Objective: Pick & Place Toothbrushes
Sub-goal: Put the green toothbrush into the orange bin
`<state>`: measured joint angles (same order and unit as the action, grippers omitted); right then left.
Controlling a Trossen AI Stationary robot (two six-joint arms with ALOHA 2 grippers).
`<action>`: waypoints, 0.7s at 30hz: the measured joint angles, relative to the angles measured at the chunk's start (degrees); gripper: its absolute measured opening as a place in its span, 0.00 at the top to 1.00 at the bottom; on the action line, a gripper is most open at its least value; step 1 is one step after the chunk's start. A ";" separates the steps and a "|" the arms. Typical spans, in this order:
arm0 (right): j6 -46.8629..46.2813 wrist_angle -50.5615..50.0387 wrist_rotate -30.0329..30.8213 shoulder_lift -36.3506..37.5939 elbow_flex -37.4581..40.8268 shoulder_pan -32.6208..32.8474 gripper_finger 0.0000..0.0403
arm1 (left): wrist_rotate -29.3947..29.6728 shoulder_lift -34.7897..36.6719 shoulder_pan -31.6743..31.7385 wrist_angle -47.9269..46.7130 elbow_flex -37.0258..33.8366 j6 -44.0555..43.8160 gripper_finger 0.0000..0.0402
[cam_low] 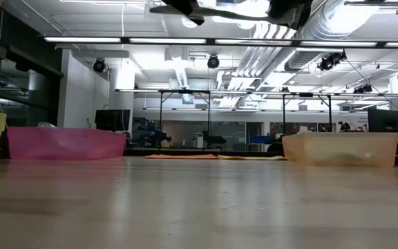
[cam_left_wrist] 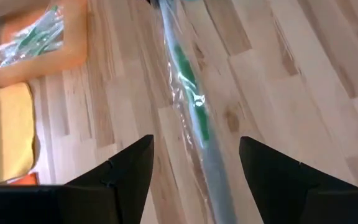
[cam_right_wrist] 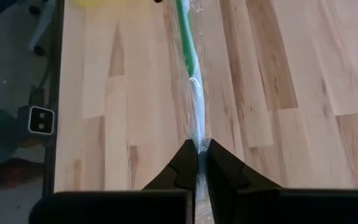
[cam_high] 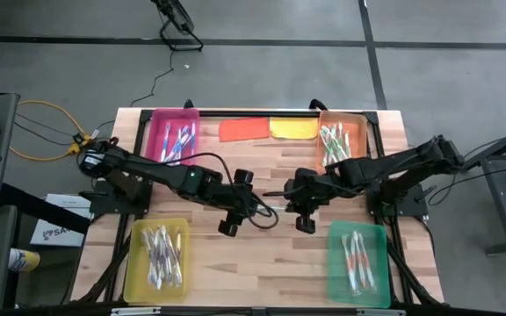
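Green and white in its clear wrapper, a toothbrush [cam_right_wrist: 191, 81] is being pinched at one end by the right gripper [cam_right_wrist: 197, 155], whose fingers are being kept closed tight on the wrapped white end while the green handle is reaching forward, away from the wrist, above the wooden table [cam_high: 262, 254]. In the high view the right gripper [cam_high: 299, 195] is being held over the middle of the table, and the brush is being presented roughly level, its long axis running across the table toward the left arm. The left gripper [cam_high: 234, 204] is being held just beside it, fingers spread wide, and in the left wrist view the same toothbrush [cam_left_wrist: 188, 81] is being seen lengthwise in the gap between the two dark fingers [cam_left_wrist: 123, 171], with neither finger closed on it. Judged from this, a handover is being set up: the brush's free end is pointing toward the left gripper, which is the nearer empty one, so the coming move turns on those open fingers being closed across the shaft. Farther off, a green tray [cam_high: 358, 263] and a yellow tray [cam_high: 134, 263] of brushes are lying at the near corners, a pink tray [cam_high: 155, 132] and an orange tray [cam_high: 358, 127] at the far ones.
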<state>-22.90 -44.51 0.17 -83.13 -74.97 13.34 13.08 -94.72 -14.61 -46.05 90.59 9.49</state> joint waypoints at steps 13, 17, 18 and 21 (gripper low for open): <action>0.05 -0.08 0.09 0.00 -0.14 0.00 0.98 | 1.25 0.00 0.00 -1.26 0.00 0.18 0.95; 0.20 -0.20 0.81 0.00 -0.14 0.00 0.96 | 1.29 0.00 0.00 -1.33 0.00 0.35 0.93; 0.16 -0.58 0.93 0.31 -0.14 0.00 0.94 | 1.29 0.00 0.02 -1.26 0.00 0.40 0.94; -1.18 -3.12 1.16 2.29 -0.14 -0.26 0.86 | 2.41 0.00 0.06 -0.44 0.04 0.65 0.95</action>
<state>-24.08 -47.63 1.33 -80.84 -75.11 13.08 15.49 -94.72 -14.56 -46.49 90.63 10.14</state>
